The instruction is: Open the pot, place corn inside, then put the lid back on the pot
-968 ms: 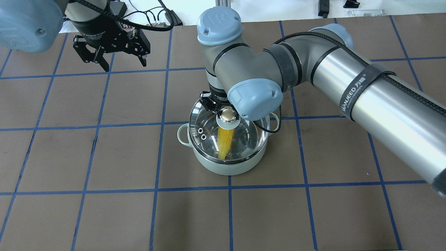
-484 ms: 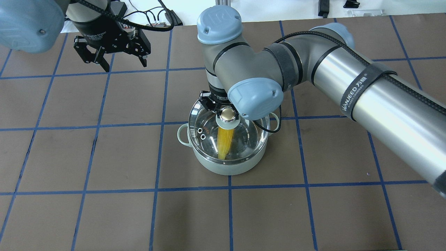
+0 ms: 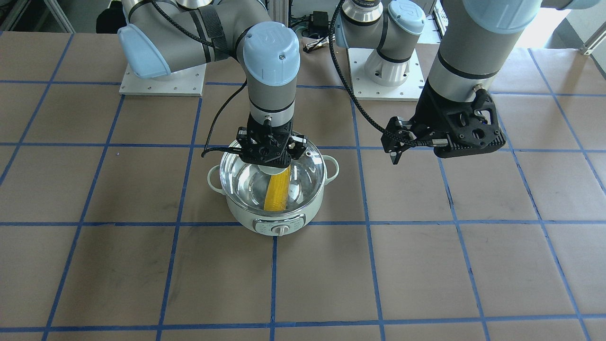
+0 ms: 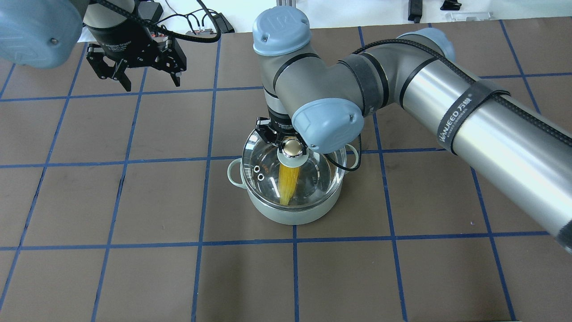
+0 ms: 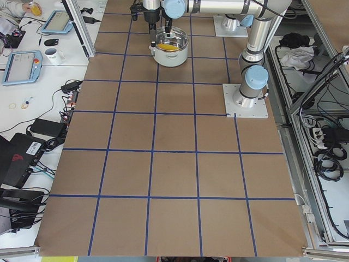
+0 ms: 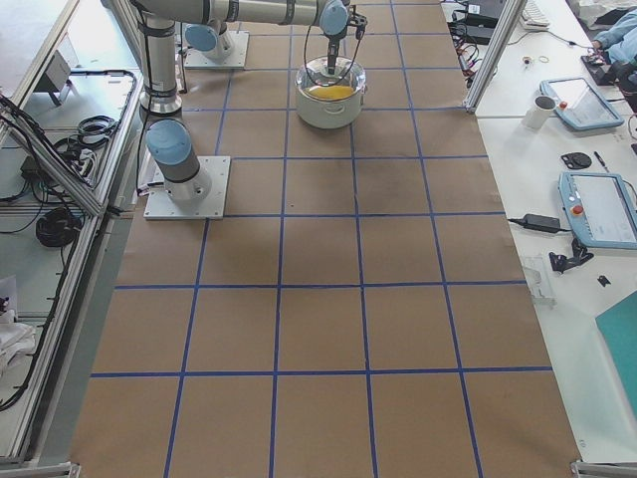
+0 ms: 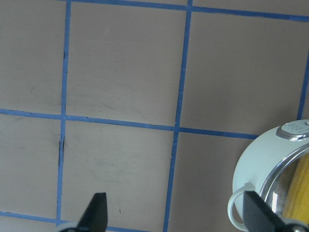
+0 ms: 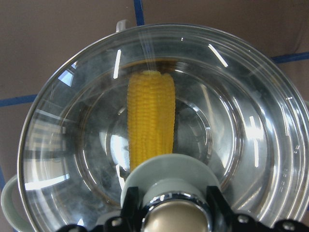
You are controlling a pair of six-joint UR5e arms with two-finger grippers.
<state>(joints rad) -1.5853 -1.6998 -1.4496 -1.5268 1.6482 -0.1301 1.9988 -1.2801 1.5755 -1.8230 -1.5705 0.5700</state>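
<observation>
The mint-green pot (image 4: 290,215) stands mid-table, its dial panel (image 3: 279,226) facing away from me. The yellow corn (image 4: 287,182) lies inside it, seen through the glass in the right wrist view (image 8: 149,116). The clear glass lid (image 4: 318,176) sits over the pot's rim. My right gripper (image 4: 291,147) is directly above the pot, fingers closed on the lid's gold knob (image 8: 175,215). My left gripper (image 4: 151,85) is open and empty, hovering over the far left of the table, well away from the pot; its wrist view shows the pot's edge (image 7: 251,164).
The brown mat (image 4: 134,277) has a blue tape grid. Cables and a black box (image 4: 196,22) lie at the far edge. Both arm bases (image 3: 161,80) (image 3: 383,71) stand on my side. Side tables with tablets (image 6: 587,100) lie beyond the mat.
My left gripper has drifted a little left and farther from the pot. The right gripper, lid and corn have not visibly moved.
</observation>
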